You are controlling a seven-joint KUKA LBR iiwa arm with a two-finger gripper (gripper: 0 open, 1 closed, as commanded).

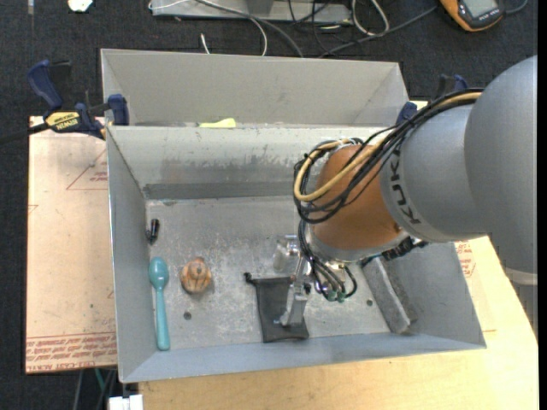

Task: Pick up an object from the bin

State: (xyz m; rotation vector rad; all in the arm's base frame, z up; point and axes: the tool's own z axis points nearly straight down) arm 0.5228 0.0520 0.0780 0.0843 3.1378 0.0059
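Right now your end effector (293,304) sits low over the dark flat slab (272,301) at the bin's front middle (its long axis runs toward the near wall). You cannot tell whether the end effector is spread or pressed together.

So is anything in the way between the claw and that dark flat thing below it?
Nothing visible. The gripper hangs right over the dark piece; the spoon and tan lump lie well off toward the picture's left.
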